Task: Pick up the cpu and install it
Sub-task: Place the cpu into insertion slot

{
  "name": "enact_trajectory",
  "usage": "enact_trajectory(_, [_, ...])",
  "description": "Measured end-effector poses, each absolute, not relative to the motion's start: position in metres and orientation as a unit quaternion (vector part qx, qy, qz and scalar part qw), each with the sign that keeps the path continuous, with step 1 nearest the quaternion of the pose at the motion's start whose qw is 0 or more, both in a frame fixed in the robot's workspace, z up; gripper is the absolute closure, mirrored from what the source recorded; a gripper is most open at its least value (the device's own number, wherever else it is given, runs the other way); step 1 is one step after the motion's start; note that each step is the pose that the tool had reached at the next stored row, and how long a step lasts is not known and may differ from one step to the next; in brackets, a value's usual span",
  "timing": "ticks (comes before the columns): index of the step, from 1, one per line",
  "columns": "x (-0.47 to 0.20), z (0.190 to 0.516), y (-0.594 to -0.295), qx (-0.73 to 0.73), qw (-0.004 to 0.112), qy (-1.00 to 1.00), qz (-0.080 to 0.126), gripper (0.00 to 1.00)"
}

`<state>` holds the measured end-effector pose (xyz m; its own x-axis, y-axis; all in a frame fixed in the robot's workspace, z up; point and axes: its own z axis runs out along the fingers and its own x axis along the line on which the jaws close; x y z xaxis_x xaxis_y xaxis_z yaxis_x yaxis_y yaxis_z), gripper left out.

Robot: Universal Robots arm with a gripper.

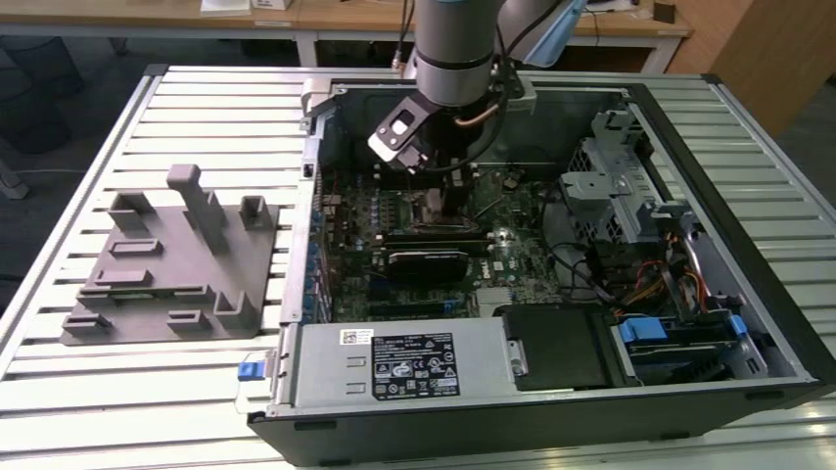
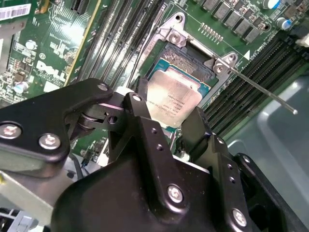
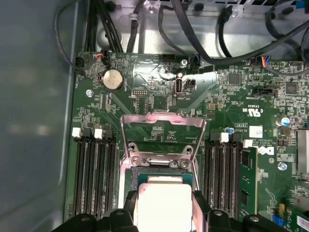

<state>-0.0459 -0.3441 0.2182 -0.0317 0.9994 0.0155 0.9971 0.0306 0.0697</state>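
Cpu [image 2: 176, 99] is in the tool's hold, right over the socket [image 2: 189, 59], inside the case [image 1: 523, 431]. In the exterior view the case takes most of the table [image 1: 78, 392]. The grey holder [image 1: 170, 264] lies at 9 o'clock from it, and the power supply [image 1: 327, 377] is at its 6 o'clock edge. The arm [image 1: 451, 49] reaches down to the board [image 1: 523, 211], at about 11 o'clock from the case's middle.

In both wrist views the gripper [image 3: 164, 212] has its two fingers pressed on opposite edges of the chip, so I judge it clamped. The load frame [image 3: 161, 118] stands open and the lever [image 2: 260, 89] is released.

I judge the step in hand to be the seating. The pick-up is done and the chip looks low over the socket, but I cannot tell if it rests in it. This step calls for keeping the chip level and square to the socket.

There is white print on the board and a label [image 1: 415, 367] on the supply; I do not read them off.
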Motion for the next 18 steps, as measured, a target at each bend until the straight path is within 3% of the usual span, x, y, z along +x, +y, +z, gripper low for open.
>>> enact_trajectory(18, [-0.048,0.205,-0.343,0.698,0.019,0.715,0.030,0.47])
